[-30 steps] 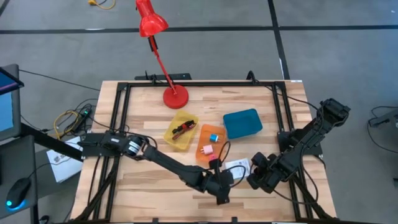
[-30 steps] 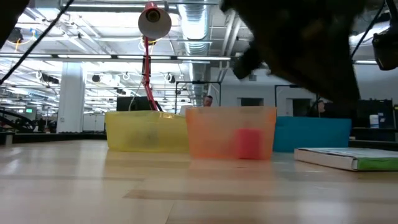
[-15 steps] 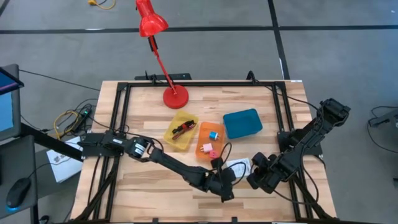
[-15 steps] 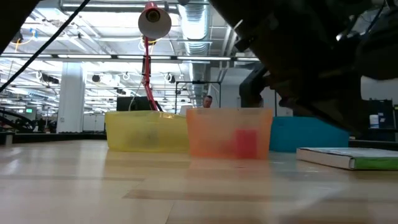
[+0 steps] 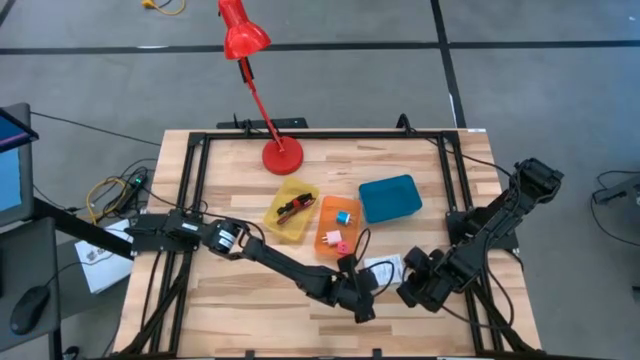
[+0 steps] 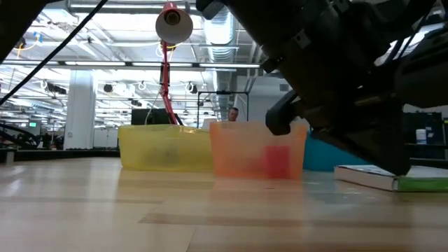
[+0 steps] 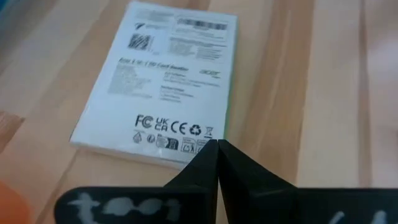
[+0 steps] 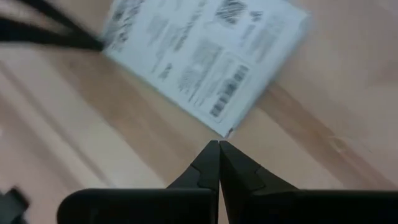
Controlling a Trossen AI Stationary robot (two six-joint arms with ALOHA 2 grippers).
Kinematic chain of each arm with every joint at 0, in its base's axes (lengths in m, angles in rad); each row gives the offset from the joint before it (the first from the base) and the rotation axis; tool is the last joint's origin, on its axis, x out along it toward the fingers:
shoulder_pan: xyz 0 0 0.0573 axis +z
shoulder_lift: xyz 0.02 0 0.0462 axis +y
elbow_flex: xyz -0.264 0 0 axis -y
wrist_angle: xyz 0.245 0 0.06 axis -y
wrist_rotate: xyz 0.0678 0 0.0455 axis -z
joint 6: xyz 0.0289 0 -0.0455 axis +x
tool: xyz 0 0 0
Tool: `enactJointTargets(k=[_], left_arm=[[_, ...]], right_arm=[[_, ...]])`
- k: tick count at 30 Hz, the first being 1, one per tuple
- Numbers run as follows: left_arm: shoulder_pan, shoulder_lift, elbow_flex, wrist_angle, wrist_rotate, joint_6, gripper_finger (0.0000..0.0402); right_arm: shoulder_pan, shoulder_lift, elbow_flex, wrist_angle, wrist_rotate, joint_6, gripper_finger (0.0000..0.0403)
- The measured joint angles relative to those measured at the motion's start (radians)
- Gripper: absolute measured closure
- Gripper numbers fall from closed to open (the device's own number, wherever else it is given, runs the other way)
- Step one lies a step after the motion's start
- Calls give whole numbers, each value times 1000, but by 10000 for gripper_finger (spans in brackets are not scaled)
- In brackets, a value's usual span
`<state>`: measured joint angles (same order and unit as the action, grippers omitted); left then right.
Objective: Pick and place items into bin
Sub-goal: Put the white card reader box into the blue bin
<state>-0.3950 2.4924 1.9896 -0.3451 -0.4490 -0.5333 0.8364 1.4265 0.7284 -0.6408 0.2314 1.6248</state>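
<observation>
The flat white printed packet point(image 5: 382, 268) lies flat on the wood between both grippers. My left gripper point(image 7: 217, 143) is shut, with its tips at the packet's printed edge; in the high view it point(image 5: 363, 288) is just near of the packet. My right gripper point(image 8: 219, 144) is shut and hovers a short way off a packet corner point(image 8: 227, 130). The orange bin point(image 5: 322, 243) holds a blue cube point(image 5: 344, 218), a pale pink cube point(image 5: 333, 238) and a hot pink one point(image 5: 343, 247). A black-and-red cable bundle point(image 5: 293, 208) lies in the yellow bin point(image 5: 275, 222). My left gripper's shut fingertips stand at the packet's edge point(image 7: 200, 147), by the row of printed marks, slanting down from the table's left side. I cannot tell whether they touch it. The packet lies flat on the table.
A blue bin point(image 5: 390, 198) sits far right of the orange one. A red lamp's base point(image 5: 282, 156) stands near the far edge, its head leaning out past it. A black frame point(image 5: 190, 200) borders the table. Bare wood lies left of the bins.
My left gripper has moved a little down, toward the white packet's near edge. My right arm has kept still.
</observation>
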Motion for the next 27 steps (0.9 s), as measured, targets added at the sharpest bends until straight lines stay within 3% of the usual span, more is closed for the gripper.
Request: enactJointTargets(k=[7, 27], left_arm=[[1, -5, 2, -65, 33, -26, 402], [-33, -6, 3, -112, 46, -51, 402]], right_arm=[[-17, 0, 0, 32, -16, -62, 373], [-111, 2, -68, 55, 11, -81, 162]])
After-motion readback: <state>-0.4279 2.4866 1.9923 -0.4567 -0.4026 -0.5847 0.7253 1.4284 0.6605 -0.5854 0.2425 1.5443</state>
